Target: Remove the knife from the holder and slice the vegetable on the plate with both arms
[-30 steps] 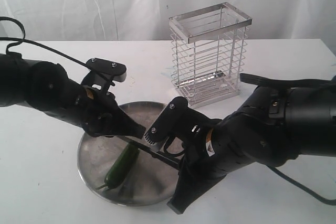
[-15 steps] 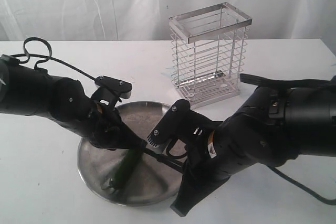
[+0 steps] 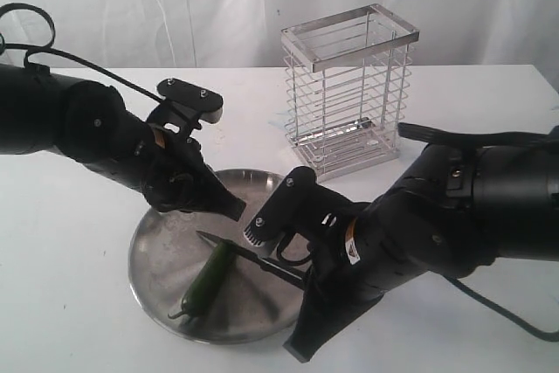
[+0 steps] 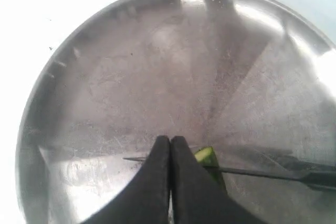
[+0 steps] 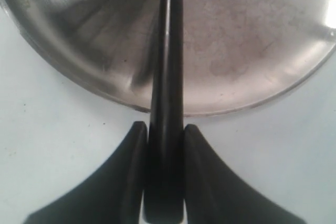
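Ahead of the right gripper (image 5: 164,129), clamped on the black handle of the knife (image 5: 167,51), press the blade straight down through the end of the pepper (image 3: 208,279) lying under it on the plate (image 3: 153,242), without sawing sideways. With the left gripper (image 4: 170,141), pinched shut on nothing and hanging just above the pepper's end, come down and pin the pepper beside the blade first, clear of the edge, to stop any rolling and slipping.
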`<control>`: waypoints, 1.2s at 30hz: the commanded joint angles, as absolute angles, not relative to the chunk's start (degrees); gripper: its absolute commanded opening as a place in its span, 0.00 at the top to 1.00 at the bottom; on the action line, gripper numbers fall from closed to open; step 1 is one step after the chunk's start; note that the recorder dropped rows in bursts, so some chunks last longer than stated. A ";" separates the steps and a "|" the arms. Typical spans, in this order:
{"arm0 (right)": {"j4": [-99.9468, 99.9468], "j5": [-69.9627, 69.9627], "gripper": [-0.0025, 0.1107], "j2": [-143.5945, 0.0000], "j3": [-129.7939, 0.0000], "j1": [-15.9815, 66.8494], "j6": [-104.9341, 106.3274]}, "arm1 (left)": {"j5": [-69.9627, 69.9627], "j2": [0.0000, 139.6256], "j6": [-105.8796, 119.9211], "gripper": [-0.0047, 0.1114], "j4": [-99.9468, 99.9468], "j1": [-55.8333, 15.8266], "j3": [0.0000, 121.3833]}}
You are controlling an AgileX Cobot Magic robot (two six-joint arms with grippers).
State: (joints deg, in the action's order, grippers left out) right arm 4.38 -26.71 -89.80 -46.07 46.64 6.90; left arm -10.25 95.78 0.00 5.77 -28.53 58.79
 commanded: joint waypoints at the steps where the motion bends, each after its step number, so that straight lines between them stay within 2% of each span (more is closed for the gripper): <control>1: 4.67 -29.20 0.98 -89.58 -45.88 46.75 7.38 | -12.30 97.01 0.00 0.96 5.47 -28.68 58.80; 36: 4.69 -28.69 0.98 -94.00 -45.88 46.75 7.29 | -13.01 99.46 0.00 0.96 5.47 -28.68 58.80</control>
State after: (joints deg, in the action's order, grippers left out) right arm 4.38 -29.15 -94.09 -46.07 46.64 6.90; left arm -12.08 99.08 0.00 5.11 -28.53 58.79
